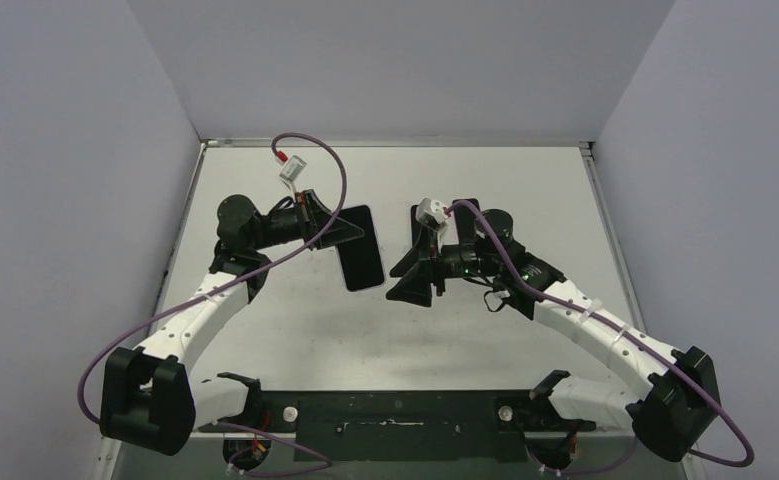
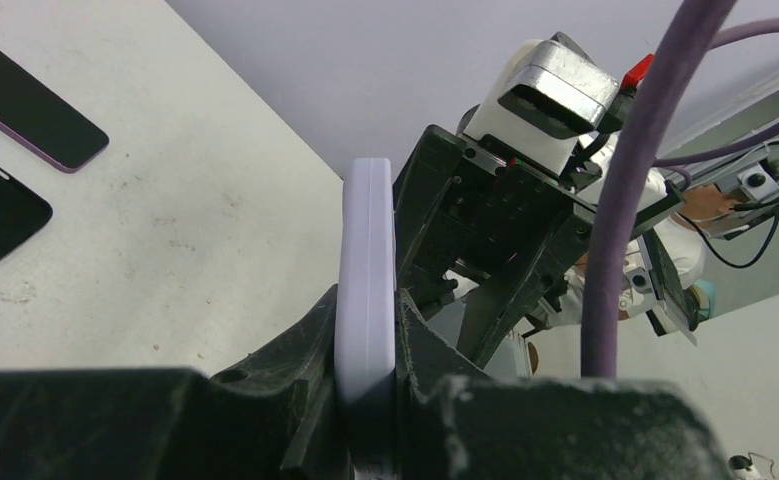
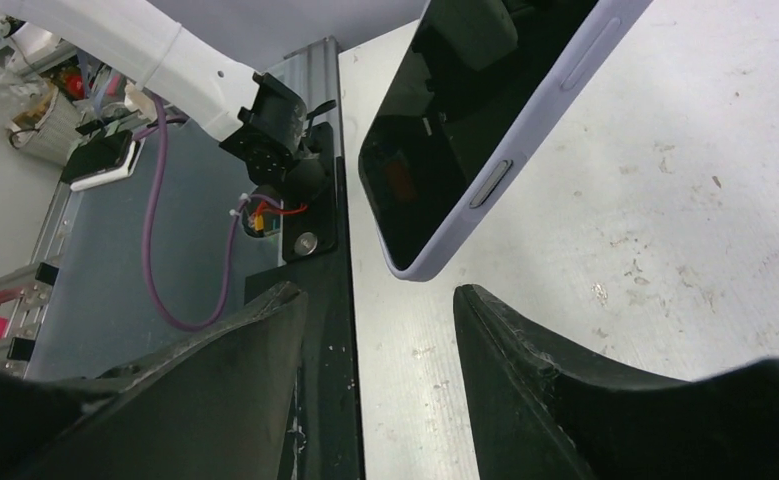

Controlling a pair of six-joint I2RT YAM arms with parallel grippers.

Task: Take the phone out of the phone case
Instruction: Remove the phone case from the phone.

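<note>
Your left gripper [image 2: 365,345] pinches the lilac phone case [image 2: 365,230] by its edge; the phone [image 3: 445,100] sits inside it. Beyond, your right gripper [image 3: 377,295] is spread, just short of the case's corner

Lavender phone case [image 3: 530,125], black phone [image 3: 435,110], scuffed white table [image 3: 685,200].
</note>
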